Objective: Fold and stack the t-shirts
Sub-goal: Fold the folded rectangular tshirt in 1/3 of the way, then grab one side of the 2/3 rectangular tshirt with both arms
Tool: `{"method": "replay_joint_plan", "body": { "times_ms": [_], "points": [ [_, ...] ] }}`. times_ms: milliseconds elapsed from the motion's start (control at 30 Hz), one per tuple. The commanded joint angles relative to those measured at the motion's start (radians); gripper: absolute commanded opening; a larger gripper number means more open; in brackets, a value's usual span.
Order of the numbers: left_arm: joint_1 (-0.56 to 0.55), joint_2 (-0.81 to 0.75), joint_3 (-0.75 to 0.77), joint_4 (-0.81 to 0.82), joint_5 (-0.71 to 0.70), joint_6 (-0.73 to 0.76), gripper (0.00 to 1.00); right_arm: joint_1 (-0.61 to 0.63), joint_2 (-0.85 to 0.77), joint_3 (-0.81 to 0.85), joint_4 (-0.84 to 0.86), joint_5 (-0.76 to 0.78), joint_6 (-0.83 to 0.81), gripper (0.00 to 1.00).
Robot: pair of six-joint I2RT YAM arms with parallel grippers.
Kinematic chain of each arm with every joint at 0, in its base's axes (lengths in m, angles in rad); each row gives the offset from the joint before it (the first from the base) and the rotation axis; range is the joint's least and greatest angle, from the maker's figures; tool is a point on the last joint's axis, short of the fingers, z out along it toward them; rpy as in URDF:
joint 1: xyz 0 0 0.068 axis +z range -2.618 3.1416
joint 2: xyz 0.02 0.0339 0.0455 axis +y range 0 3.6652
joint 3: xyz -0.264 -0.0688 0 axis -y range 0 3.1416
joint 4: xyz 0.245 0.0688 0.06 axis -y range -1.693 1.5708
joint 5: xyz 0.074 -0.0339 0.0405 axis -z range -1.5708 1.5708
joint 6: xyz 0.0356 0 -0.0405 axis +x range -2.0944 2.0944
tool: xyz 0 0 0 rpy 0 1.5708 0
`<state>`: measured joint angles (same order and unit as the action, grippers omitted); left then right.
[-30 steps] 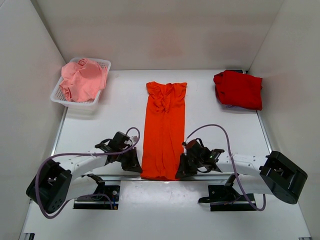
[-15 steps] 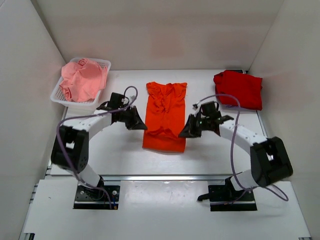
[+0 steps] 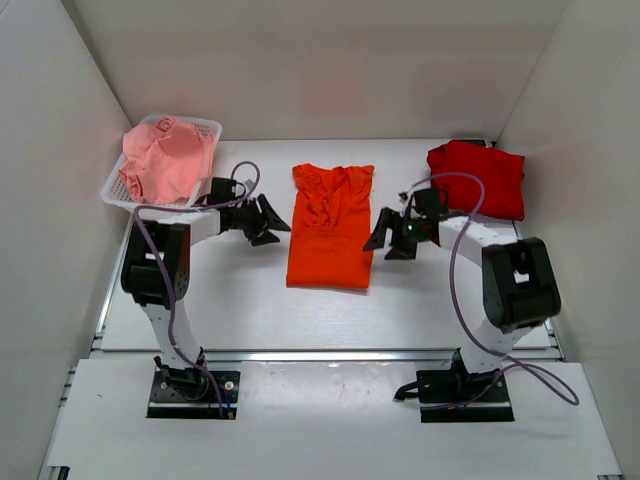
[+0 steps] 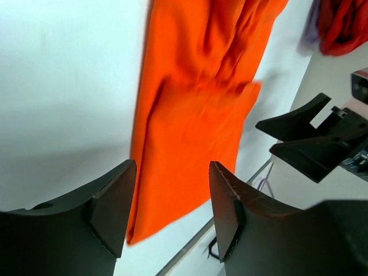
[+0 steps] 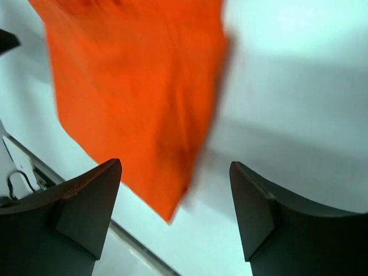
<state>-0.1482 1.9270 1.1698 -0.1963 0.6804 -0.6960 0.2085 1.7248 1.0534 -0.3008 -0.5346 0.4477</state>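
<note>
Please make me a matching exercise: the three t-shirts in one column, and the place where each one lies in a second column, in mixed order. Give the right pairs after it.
Column one
1. orange t-shirt
2. red t-shirt
3. pink t-shirt

Column two
A. in the white mesh basket, far left
B. at the far right corner of the table
C. in the middle of the table

Pairs: 1-C, 2-B, 3-A
</note>
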Motion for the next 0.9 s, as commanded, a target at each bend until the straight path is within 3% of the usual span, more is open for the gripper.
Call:
{"method": "replay_joint_plan", "body": {
  "times_ms": [0, 67, 233, 367, 433, 467, 567, 600, 633, 667, 700, 867],
  "points": [
    [-0.033, -0.178, -0.164, 0.003, 0.002, 0.036, 0.64, 0.025, -0.131, -0.186, 0.04, 0.027, 0.029, 0.73],
    [-0.053, -0.245, -0.331, 0.046, -0.027, 0.032, 0.64, 0.052, -0.213, -0.296, 0.09, 0.024, 0.089, 0.72],
    [-0.141, -0.312, -0.545, 0.185, -0.067, -0.042, 0.65, 0.118, -0.324, -0.542, 0.294, 0.005, 0.242, 0.71],
    [-0.188, -0.295, -0.553, 0.284, -0.122, -0.108, 0.71, 0.131, -0.265, -0.558, 0.416, -0.021, 0.295, 0.7],
    [-0.209, -0.28, -0.527, 0.29, -0.137, -0.118, 0.69, 0.134, -0.223, -0.526, 0.44, -0.01, 0.304, 0.66],
    [-0.215, -0.28, -0.513, 0.296, -0.14, -0.125, 0.67, 0.14, -0.212, -0.523, 0.439, -0.011, 0.301, 0.59],
    [-0.218, -0.275, -0.513, 0.285, -0.166, -0.128, 0.45, 0.14, -0.157, -0.494, 0.466, -0.015, 0.293, 0.51],
    [-0.218, -0.286, -0.521, 0.279, -0.177, -0.123, 0.37, 0.144, -0.143, -0.494, 0.477, -0.034, 0.289, 0.36],
    [-0.211, -0.299, -0.544, 0.278, -0.188, -0.116, 0.16, 0.147, -0.134, -0.501, 0.483, -0.039, 0.299, 0.27],
    [-0.215, -0.312, -0.558, 0.271, -0.199, -0.115, 0.0, 0.158, -0.146, -0.509, 0.489, -0.031, 0.292, 0.09],
    [-0.214, -0.335, -0.582, 0.255, -0.217, -0.103, 0.0, 0.17, -0.157, -0.53, 0.496, -0.019, 0.298, 0.0],
    [-0.226, -0.473, -0.714, 0.199, -0.228, -0.074, 0.0, 0.251, -0.277, -0.633, 0.467, 0.025, 0.325, 0.0]
  ]
}}
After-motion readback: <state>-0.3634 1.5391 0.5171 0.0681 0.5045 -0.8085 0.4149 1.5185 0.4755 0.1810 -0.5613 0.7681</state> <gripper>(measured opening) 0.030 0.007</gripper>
